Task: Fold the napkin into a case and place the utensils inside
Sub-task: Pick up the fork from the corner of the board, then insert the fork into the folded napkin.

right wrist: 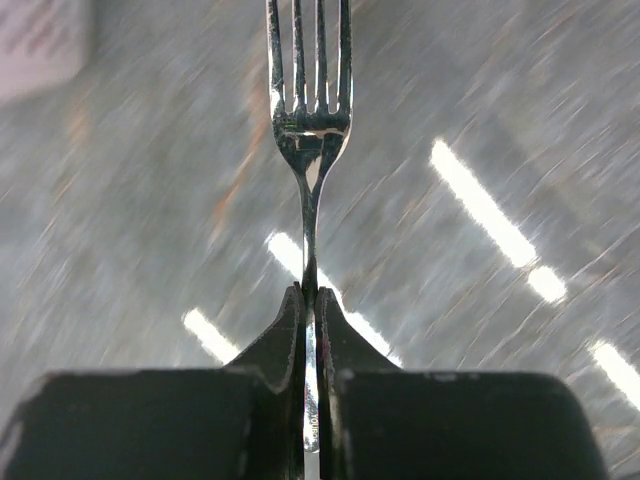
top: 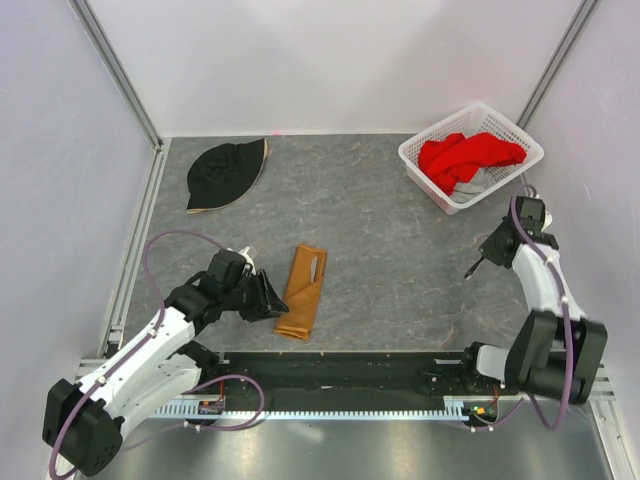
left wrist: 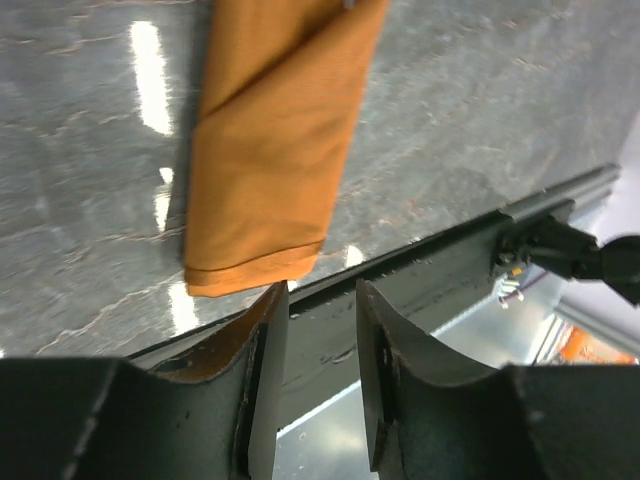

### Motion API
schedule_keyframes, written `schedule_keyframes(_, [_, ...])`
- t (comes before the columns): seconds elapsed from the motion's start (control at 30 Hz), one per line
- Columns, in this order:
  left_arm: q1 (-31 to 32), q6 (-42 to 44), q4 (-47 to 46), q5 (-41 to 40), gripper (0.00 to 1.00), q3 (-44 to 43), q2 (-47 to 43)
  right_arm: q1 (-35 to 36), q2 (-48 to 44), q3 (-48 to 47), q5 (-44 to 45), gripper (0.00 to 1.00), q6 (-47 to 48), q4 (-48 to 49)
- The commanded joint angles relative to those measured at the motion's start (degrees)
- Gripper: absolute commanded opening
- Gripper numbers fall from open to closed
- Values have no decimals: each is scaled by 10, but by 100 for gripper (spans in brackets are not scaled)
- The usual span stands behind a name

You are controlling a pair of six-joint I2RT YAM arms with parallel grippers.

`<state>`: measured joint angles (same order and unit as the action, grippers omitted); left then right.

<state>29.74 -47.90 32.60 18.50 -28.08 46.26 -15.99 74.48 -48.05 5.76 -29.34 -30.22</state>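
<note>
Orange-brown cloth, folded into a narrow case [top: 302, 292], holds a thin grey knife [top: 313, 268] (only partly showing). Just left of the case's near end, the left gripper [left wrist: 322, 300] has its jaws spread, empty. Well right of the case, the right gripper [right wrist: 308, 300] pinches the fork [right wrist: 310, 130] by its handle.

**Two white-and-black arms trailing purple cables**

The left arm [top: 150, 348] and right arm [top: 542, 282] share one build: smooth white shell segments linked by chunky black joints. A thin purple cable [top: 148, 262] runs in loops along each. The left gripper [left wrist: 320, 300] has dark matte fingers [left wrist: 385, 360] with curved inner faces and paler edges. The right gripper [right wrist: 308, 298] has black fingers tapering to narrow tips from a blocky black body.
</note>
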Motion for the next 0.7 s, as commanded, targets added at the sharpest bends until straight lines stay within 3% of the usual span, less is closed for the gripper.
schedule_keyframes(0.0, [-4, -35, 22, -51, 40, 2, -1, 66, -108, 44, -55, 0, -55, -69])
schedule_keyframes(0.2, [-4, -49, 19, -39, 33, 27, -6, 247, -235, 105, -93, 0, -171, -90])
schedule_keyframes(0.33, [-3, -57, 1, -20, 27, 46, -10, 442, -261, 84, -10, 0, -290, -80])
schedule_keyframes(0.43, [-3, -59, -10, -9, 16, 56, -11, 557, -207, 24, 71, 0, -310, -71])
schedule_keyframes(0.53, [-2, -65, -29, 4, 14, 75, -11, 632, -66, -62, 146, 0, -291, -48])
schedule_keyframes(0.67, [-1, -72, -44, 22, 11, 96, 2, 661, 88, -188, 165, 0, -256, 23])
